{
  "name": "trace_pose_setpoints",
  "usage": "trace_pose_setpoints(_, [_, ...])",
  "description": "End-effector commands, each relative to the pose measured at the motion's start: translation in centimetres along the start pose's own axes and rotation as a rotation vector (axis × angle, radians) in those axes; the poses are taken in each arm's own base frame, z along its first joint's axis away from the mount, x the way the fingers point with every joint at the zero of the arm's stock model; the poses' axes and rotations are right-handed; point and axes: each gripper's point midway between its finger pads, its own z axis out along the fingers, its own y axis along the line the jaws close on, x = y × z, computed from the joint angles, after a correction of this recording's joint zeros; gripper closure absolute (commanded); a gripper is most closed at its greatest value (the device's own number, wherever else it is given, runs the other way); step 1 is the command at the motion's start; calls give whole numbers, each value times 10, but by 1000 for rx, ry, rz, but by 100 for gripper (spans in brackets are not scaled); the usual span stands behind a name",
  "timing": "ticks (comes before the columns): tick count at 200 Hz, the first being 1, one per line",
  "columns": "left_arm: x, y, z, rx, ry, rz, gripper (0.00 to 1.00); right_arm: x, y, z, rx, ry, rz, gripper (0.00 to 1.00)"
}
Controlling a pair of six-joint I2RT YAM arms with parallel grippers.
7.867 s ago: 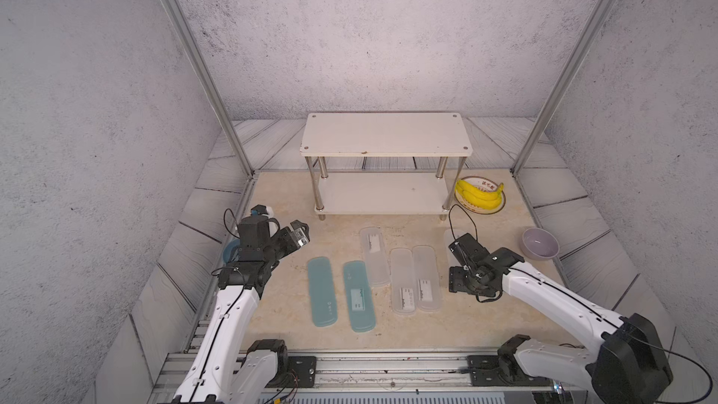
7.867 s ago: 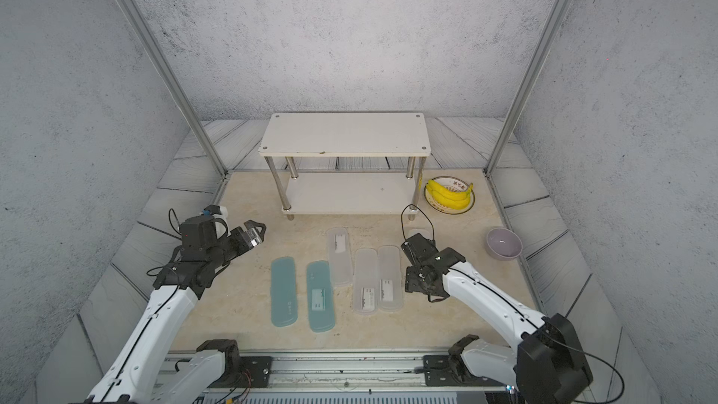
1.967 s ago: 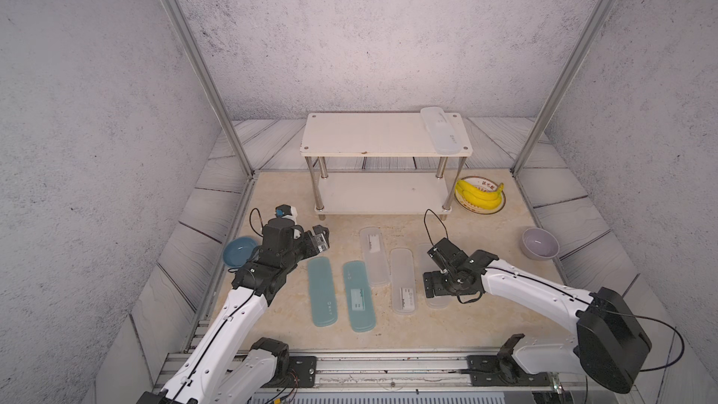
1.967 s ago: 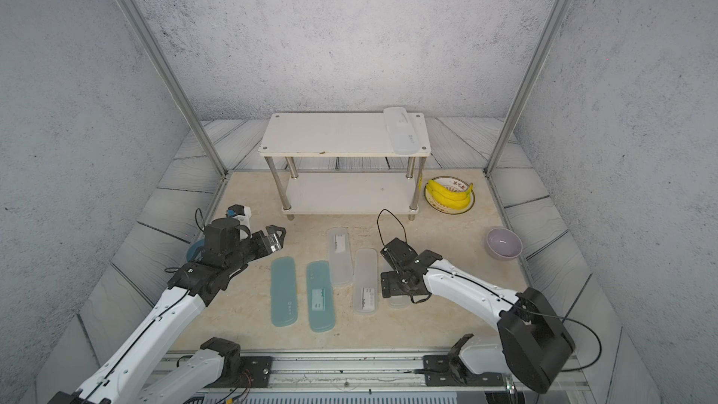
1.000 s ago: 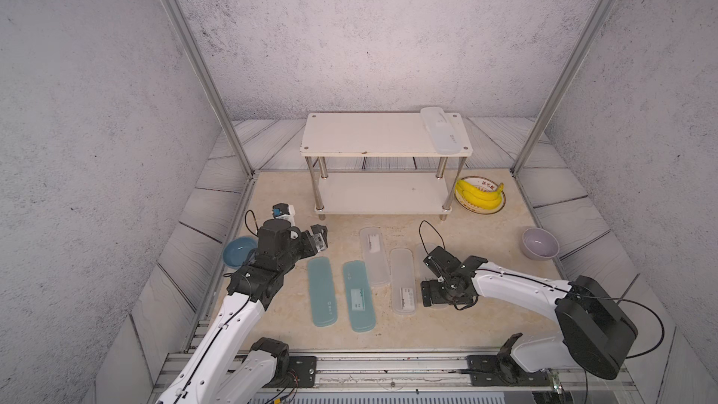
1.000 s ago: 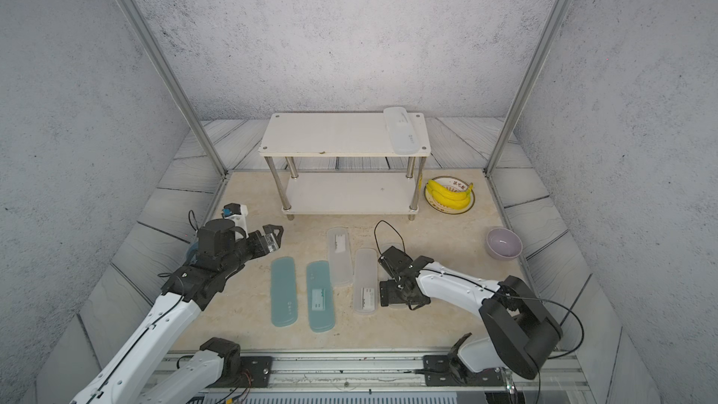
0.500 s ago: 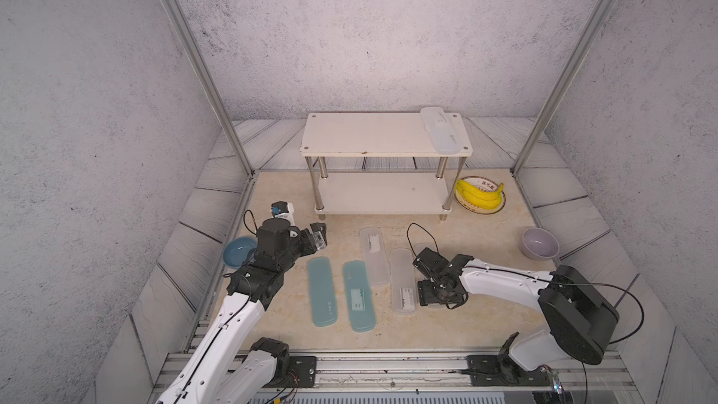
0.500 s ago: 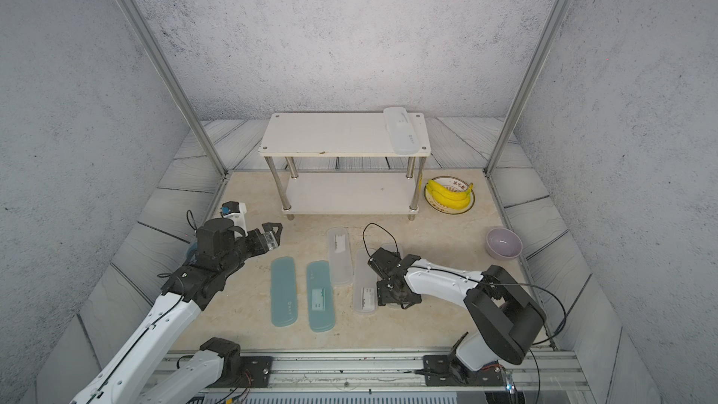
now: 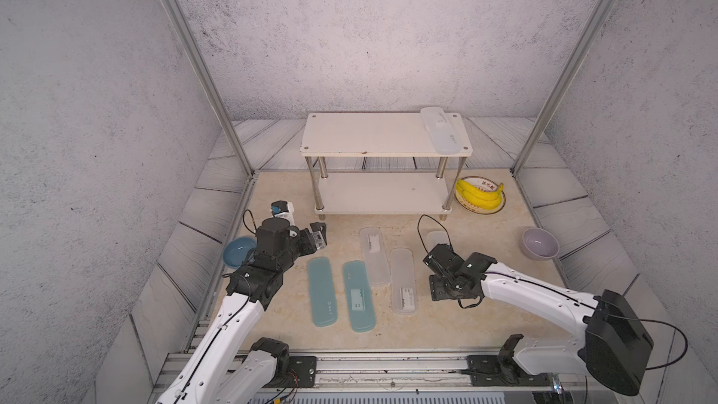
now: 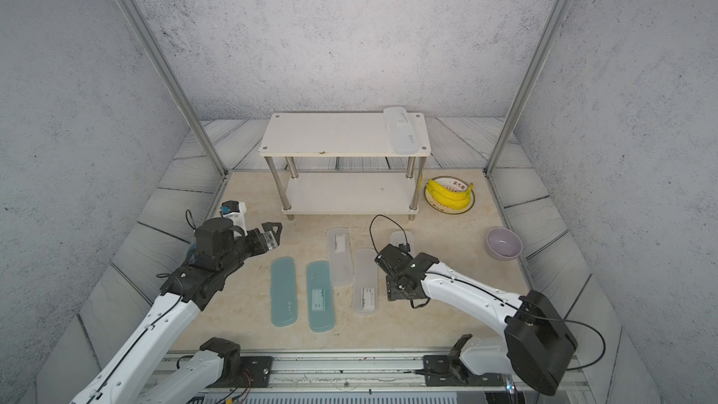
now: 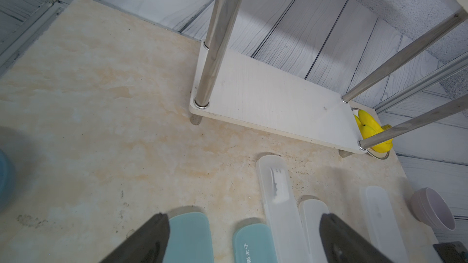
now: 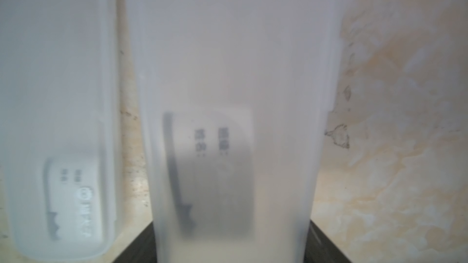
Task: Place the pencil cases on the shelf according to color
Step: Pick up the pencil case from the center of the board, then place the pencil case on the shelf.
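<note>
Top views: before shelf (image 9: 369, 137), two teal cases (image 9: 321, 291) (image 9: 359, 297), three white cases (image 9: 373, 256) (image 9: 403, 277) (image 9: 437, 237); fourth case (image 9: 443, 136) atop. Right gripper (image 9: 443, 292) clamps one, left gripper (image 9: 320, 234) spread, empty.

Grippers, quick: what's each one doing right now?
Left gripper: open, empty.
Right gripper: closed on a frosted white case.

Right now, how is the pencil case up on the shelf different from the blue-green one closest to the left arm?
The shelf case is frosted white, but the leftmost teal case is see-through blue-green. The shelf case sits up high on the top board of the shelf, at its right end, while the leftmost teal case lies down on the table. Both are long, flat and round-ended, and both are lying flat.
</note>
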Motion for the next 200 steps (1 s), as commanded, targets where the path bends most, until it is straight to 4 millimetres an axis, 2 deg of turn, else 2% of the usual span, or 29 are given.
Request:
trace_pose_setpoints(1, [-18,-18,-8,72,-30,24,1,-23,-9,-34,17,-97,-36,47])
trace_pose_setpoints(24, [-26,-29,-11,113,-40,33,1,-48,2,-69,-61,-191,-73,46])
trace_pose_setpoints(55, [-37,-39,-9,148,-59,39,1,-81,-2,-109,-64,-342,-83,45])
trace_pose_setpoints(87, [-44,-52,-7,199,-54,26,1,-111,13,-158,-173,-478,-124,44])
trace_pose_setpoints(112, [-55,-56,-9,208,-88,30,1,-144,20,-202,-201,-604,-129,41])
trace_pose_setpoints(127, [-61,-57,-7,199,-93,37,1,-164,24,-221,-193,-666,-152,40])
trace_pose_setpoints(172, [-76,-66,12,167,-17,108,1,-229,43,-250,-147,-774,-207,40])
trace_pose_setpoints(186, [-83,-72,17,177,-12,123,1,-251,45,-259,-147,-809,-187,40])
trace_pose_setpoints(200, [-90,-77,20,192,-27,129,1,-273,43,-260,-142,-827,-145,40])
